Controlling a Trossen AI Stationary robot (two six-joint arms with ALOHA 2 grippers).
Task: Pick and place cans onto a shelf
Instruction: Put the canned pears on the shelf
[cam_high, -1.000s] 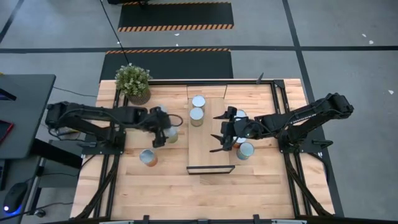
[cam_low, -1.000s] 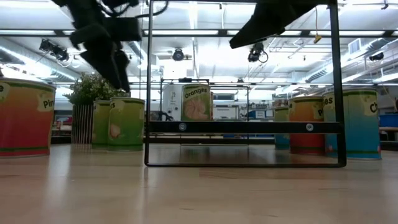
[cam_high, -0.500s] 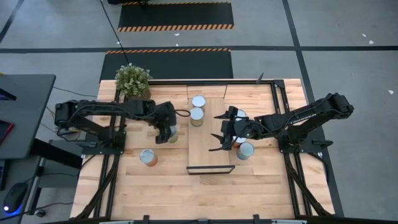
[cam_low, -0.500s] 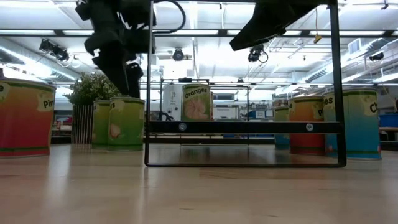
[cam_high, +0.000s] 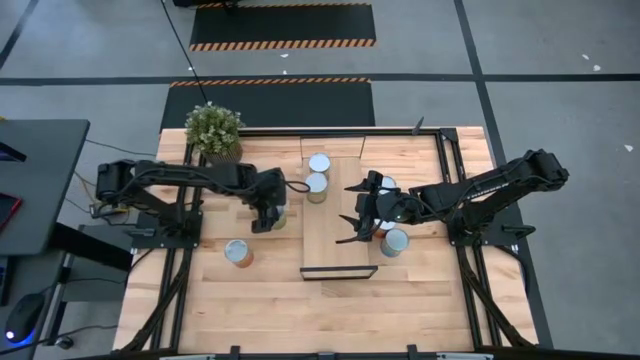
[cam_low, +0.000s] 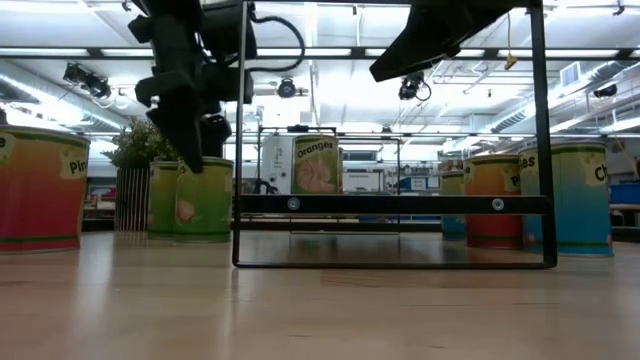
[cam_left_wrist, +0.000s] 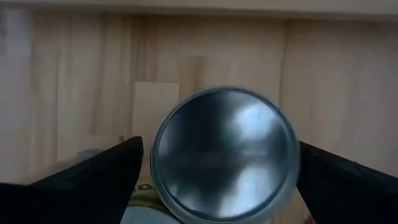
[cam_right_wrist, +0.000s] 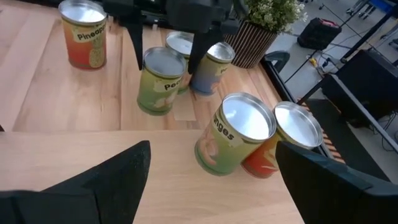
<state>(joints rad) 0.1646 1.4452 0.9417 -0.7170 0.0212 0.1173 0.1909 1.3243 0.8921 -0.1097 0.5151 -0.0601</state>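
Note:
My left gripper (cam_high: 267, 217) is open, pointing down over a yellowish-green can (cam_high: 277, 211) that stands upright on the table left of the shelf (cam_high: 340, 245). In the left wrist view its fingers stand on either side of the can's shiny top (cam_left_wrist: 225, 152), at about the height of the rim (cam_low: 203, 160); I cannot tell whether they touch it. Two cans (cam_high: 319, 163) (cam_high: 316, 185) stand on the shelf's far part. My right gripper (cam_high: 348, 214) hangs open and empty above the shelf's middle.
A potted plant (cam_high: 214, 132) stands at the far left corner. A red pineapple can (cam_high: 238, 252) stands near my left gripper, toward the near edge. More cans (cam_high: 395, 241) (cam_high: 385, 184) stand right of the shelf, beside my right arm. The shelf's thin dark frame (cam_low: 240, 150) rises at its corners.
My left gripper has gone toward the table's right edge and down, coming over the yellowish-green can until its fingers flank the can's top. The can has stayed where it was. My right arm has kept still.

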